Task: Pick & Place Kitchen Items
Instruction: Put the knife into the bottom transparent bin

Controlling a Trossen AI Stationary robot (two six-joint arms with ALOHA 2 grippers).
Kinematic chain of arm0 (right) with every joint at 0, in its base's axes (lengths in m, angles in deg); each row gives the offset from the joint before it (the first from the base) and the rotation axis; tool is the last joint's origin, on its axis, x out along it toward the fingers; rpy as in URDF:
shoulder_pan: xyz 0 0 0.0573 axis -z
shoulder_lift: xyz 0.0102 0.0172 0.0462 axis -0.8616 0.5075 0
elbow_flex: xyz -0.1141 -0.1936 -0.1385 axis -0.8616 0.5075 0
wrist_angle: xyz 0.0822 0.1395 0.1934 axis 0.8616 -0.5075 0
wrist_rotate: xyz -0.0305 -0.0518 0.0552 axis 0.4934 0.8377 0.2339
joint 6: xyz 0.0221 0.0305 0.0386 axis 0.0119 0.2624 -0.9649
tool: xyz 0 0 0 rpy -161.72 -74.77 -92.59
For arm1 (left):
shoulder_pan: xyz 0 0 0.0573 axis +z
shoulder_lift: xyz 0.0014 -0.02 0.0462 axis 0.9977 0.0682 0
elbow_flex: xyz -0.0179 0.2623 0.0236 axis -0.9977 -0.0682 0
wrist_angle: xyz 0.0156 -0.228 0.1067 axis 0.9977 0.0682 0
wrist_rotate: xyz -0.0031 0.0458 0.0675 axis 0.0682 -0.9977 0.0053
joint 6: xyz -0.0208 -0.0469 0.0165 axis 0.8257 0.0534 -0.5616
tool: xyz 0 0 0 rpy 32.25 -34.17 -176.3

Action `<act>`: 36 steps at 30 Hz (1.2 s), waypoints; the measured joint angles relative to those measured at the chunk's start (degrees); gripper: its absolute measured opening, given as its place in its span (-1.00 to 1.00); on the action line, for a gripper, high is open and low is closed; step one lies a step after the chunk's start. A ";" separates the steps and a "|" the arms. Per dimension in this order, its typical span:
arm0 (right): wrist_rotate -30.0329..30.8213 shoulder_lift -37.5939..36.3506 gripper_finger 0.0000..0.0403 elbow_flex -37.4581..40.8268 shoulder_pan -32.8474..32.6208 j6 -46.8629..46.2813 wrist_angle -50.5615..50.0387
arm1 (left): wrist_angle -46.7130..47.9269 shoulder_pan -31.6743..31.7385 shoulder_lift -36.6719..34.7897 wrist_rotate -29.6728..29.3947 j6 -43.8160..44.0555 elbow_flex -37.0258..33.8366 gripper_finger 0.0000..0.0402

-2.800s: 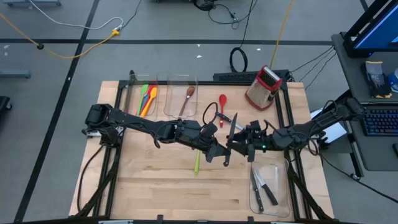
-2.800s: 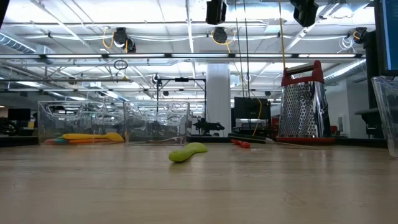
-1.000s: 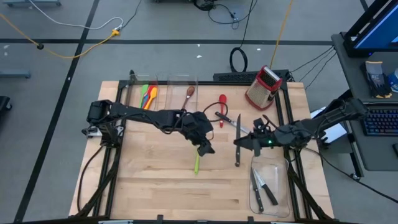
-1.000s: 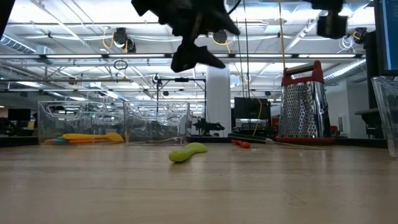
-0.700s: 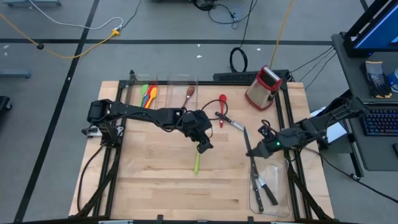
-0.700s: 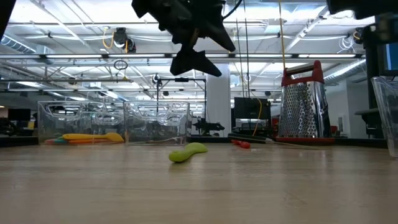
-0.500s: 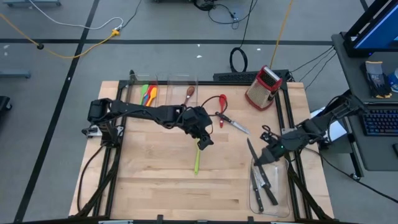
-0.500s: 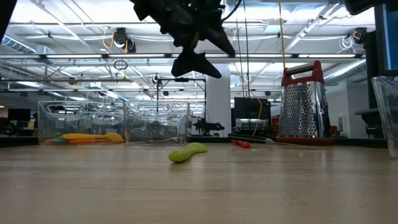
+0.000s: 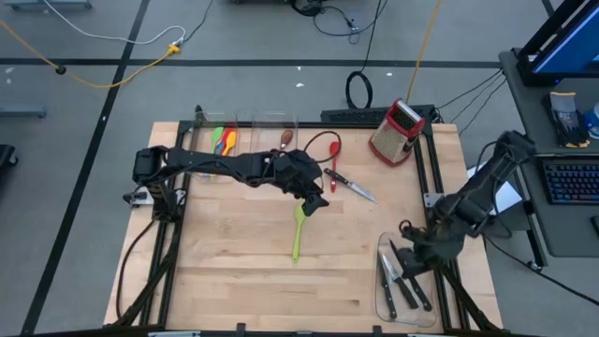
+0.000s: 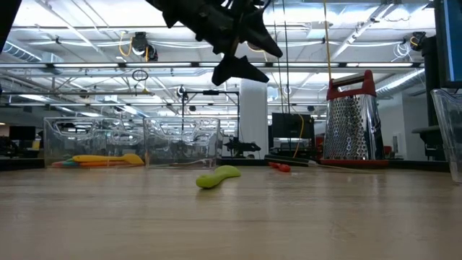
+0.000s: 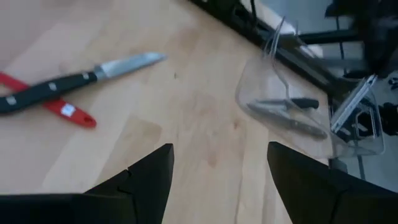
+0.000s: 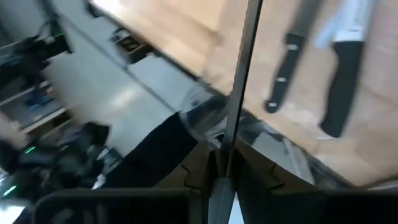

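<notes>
My right gripper (image 9: 409,255) hangs over the clear bin (image 9: 382,314) at the near right, shut on a steel knife (image 12: 244,74). Two black-handled knives (image 12: 283,68) lie in that bin. My left gripper (image 9: 315,203) is open with nothing between its fingers, above the table's middle. Just beyond it a black-handled knife (image 11: 74,81) lies across a red spoon's handle (image 11: 62,109). A green spatula (image 9: 298,229) lies flat on the table on the near side of the left gripper (image 10: 242,68). My right gripper pinches the knife between its two fingers, which hide the held part. The steel blade (image 12: 233,124) sticks out ahead of the fingertips, seen edge-on. The fingers slant down toward the bin. The knife is lifted, its blade over the bin; the tip is out of the picture.
Two clear bins stand at the far left, one with coloured spoons (image 9: 222,142), one with a wooden spoon (image 9: 284,142). A red-and-silver grater (image 9: 398,131) stands at the far right. Bare wood lies at the near left.
My right gripper has swung with the knife from the table's middle toward the near right, rolling and tipping down, and now hangs over the clear bin. My left gripper has drifted toward the far edge, past the green spatula, and has opened.
</notes>
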 joint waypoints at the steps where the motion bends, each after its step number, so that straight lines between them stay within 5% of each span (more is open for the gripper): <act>1: 0.78 0.91 -0.81 0.00 -0.95 -1.32 -0.35 | -0.44 0.08 0.00 -0.35 -0.21 0.00 0.29; 22: 2.01 14.43 -0.81 -0.02 -3.50 -11.32 -9.61 | -8.46 0.53 0.00 -3.95 -5.30 -0.02 0.29; 36: -3.27 19.63 -0.80 -0.06 0.03 -5.48 -8.31 | -12.64 0.53 0.37 -6.92 -7.24 -0.02 0.29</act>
